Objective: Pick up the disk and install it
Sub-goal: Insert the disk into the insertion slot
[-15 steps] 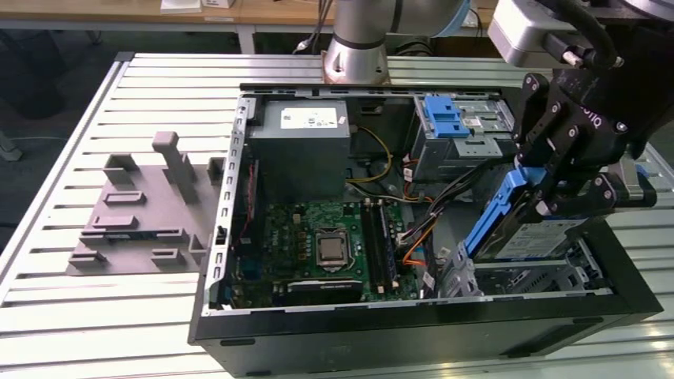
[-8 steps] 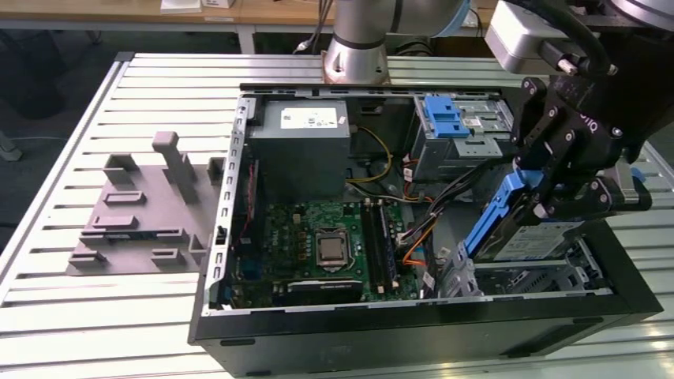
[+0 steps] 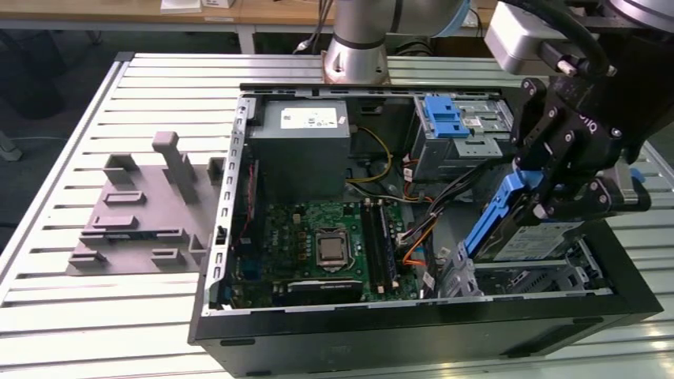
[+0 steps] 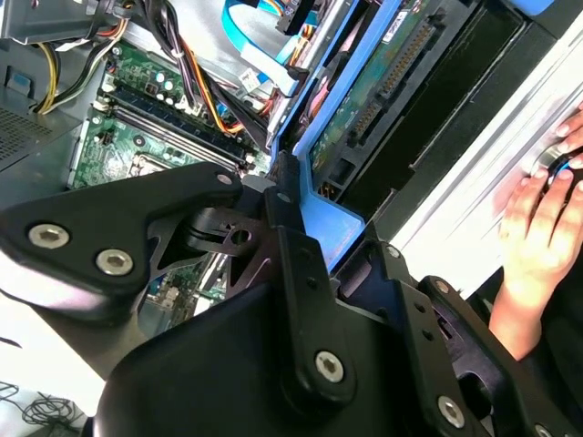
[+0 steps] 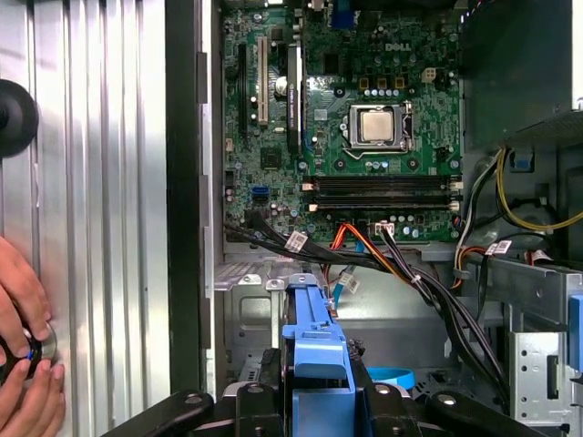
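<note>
— Over the drive bay (image 3: 532, 278), at the exterior view's right of the open case (image 3: 421, 332), what's held?

— The disk (image 3: 532, 239), tilted on edge. The gripper (image 3: 553, 201) is clamped on its blue carrier (image 3: 487, 225), likely angling it to meet the bay's opening.

In the exterior view the gripper (image 3: 563, 199) covers the upper end of the disk (image 3: 518, 235) — its label is too small to read. In the first wrist view a person's hand (image 5: 23, 360) (wrist out of frame) is cut by the picture's edge — the small round thing under its fingers cannot be made out.
</note>
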`<state>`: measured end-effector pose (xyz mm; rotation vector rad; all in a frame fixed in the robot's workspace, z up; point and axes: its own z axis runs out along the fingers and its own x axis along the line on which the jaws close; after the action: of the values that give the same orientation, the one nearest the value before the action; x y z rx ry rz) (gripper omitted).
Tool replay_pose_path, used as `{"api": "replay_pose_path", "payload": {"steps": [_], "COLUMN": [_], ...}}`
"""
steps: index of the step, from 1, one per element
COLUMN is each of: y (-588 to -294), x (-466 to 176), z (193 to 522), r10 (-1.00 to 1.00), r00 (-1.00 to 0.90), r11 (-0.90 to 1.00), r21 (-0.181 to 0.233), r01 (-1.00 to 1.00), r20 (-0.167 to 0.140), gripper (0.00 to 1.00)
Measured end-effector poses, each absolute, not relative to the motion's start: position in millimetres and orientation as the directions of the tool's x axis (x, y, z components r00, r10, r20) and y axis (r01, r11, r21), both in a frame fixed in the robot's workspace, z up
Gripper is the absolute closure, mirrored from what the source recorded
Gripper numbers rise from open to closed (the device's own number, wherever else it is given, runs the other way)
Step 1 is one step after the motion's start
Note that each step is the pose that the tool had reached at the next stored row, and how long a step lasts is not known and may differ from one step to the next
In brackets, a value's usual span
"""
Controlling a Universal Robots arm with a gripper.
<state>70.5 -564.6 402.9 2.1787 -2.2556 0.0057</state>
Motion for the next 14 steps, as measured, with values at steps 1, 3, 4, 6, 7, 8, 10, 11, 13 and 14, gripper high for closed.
{"api": "replay_pose_path", "payload": {"steps": [1, 3, 4, 6, 7, 8, 10, 11, 13, 14], "y": [-564.6, -564.6, -564.6, -564.6, -564.6, -564.6, -564.6, -564.6, -564.6, -564.6], "x": [70.4, 70.4, 70.4, 70.4, 70.5, 70.4, 70.4, 70.4, 70.5, 70.4], "z": [402.6, 401.8, 401.3, 400.4, 400.0, 399.5, 398.6, 398.2, 397.4, 397.0], "r10": [-0.999, -0.999, -0.999, -0.999, -0.999, -0.999, -0.999, -0.999, -0.999, -0.999], "r00": [-0.035, -0.035, -0.035, -0.035, -0.035, -0.035, -0.035, -0.035, -0.035, -0.035], "r11": [0.035, 0.035, 0.035, 0.035, 0.035, 0.035, 0.035, 0.035, 0.035, 0.035], "r21": [0.001, 0.001, 0.001, 0.001, 0.001, 0.001, 0.001, 0.001, 0.001, 0.001], "r01": [-0.999, -0.999, -0.999, -0.999, -0.999, -0.999, -0.999, -0.999, -0.999, -0.999], "r20": [0.007, 0.007, 0.007, 0.007, 0.007, 0.007, 0.007, 0.007, 0.007, 0.007], "gripper": [0.64, 0.64, 0.64, 0.64, 0.64, 0.64, 0.64, 0.64, 0.64, 0.64]}}
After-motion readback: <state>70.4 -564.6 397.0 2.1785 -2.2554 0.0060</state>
